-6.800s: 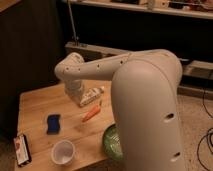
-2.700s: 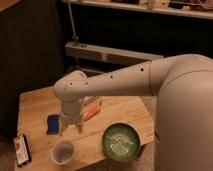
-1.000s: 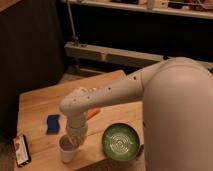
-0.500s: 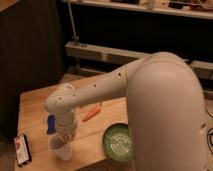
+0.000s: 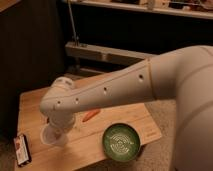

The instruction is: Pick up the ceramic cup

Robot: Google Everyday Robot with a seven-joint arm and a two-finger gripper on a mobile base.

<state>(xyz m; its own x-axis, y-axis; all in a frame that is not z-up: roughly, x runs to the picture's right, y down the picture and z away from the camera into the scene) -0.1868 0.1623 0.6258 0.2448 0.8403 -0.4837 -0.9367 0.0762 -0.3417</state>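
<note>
- Leftmost, a dark flat packet (image 5: 21, 149) lies at the left edge of the wooden table (image 5: 150, 131), well left of the ceramic cup and apart from it.
- Ceramic cup (image 5: 50, 135): a small round white vessel held tilted in the air over the table's front-left part; its rim shows to the left, while its right side is covered by the arm's end.
- Gripper (image 5: 61, 131): carried at the low end of the white arm (image 5: 115, 90), it sits directly over and against the cup's right half, so the cup lies just left of and beneath it; it is closed, holding the cup.
- Governing relation: the cup has no long axis to align with, being round, so the approach turned only on vertical offset; judged from the overlap, the gripper is already at the cup and the lift is under way.
- Orange carrot-like object (image 5: 90, 115): lying on the table right of and behind the cup, near but not touching it, clear of a vertical lift.
- Green bowl (image 5: 121, 141): with a patterned inside, standing well right of the cup near the table's front edge, outside the gripper's working zone.
</note>
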